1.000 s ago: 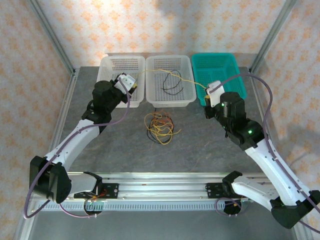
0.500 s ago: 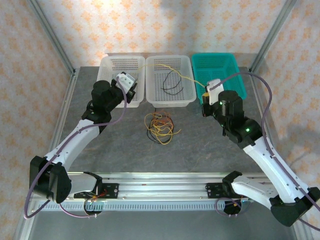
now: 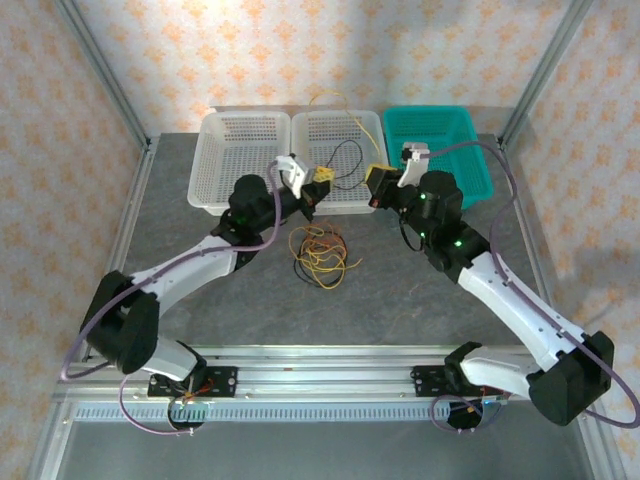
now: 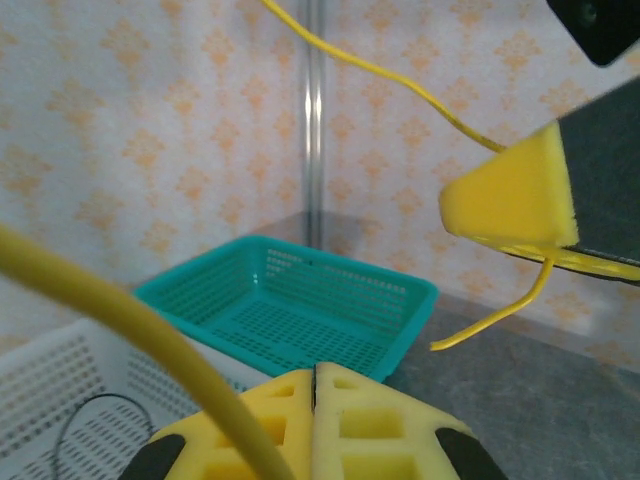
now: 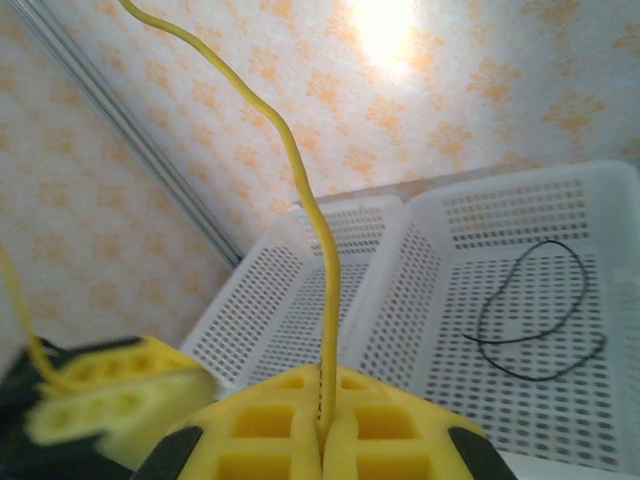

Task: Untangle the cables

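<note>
Holding a freed yellow cable arched over the middle white basket, clenched in left hand and right hand, with the tangle lying on the table nearby; next, probably lowering it into a basket and unclenching.

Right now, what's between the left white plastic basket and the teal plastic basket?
A second white plastic basket holding a thin black cable, per the top view.

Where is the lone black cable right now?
Top view: the black cable lies inside the middle white basket, toward its right side, behind the cable tangle.
</note>
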Motion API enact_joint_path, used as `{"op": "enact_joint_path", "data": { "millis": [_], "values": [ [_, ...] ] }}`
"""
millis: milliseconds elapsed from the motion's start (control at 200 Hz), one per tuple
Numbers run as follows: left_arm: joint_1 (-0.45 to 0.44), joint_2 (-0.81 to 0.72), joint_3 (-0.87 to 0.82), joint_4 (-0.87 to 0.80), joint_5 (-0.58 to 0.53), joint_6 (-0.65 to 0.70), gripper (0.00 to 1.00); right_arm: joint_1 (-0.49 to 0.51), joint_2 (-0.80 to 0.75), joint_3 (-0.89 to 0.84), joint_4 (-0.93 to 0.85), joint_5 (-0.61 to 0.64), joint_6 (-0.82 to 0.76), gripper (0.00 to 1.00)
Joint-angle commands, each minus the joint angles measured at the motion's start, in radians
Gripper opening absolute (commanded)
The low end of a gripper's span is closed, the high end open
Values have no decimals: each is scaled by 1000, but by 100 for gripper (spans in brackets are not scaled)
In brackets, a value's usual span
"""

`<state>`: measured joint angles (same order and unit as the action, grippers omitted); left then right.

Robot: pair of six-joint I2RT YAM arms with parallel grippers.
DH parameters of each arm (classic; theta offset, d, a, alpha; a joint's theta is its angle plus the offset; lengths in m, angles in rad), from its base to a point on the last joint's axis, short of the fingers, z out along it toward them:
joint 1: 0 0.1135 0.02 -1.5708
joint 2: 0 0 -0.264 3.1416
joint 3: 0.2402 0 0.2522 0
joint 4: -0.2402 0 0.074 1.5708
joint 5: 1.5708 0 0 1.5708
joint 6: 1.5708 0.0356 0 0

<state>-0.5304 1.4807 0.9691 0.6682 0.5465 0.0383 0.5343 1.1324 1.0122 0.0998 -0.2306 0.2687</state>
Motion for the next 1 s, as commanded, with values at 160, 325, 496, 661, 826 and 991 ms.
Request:
{"op": "enact_joint_path", "data": {
  "millis": [160,325,496,661,826,991],
  "values": [
    [-49,157,186,103,119,-50,0,10,43,81,75,-124,104,0],
    [-80,259,324,83,170,-48,0,-2,28,99,2,-39,83,0],
    [-72,293,360,89,81,-70,31,-28,-5,147,-209,350,56,0],
    [-22,271,289,137,55,-145,66,-98,-17,157,-343,597,22,0],
    [20,202,194,133,32,-161,100,-194,-1,161,-393,695,-24,0],
    [48,138,125,85,12,-177,100,-314,89,198,-426,689,-43,0]
  ]
}}
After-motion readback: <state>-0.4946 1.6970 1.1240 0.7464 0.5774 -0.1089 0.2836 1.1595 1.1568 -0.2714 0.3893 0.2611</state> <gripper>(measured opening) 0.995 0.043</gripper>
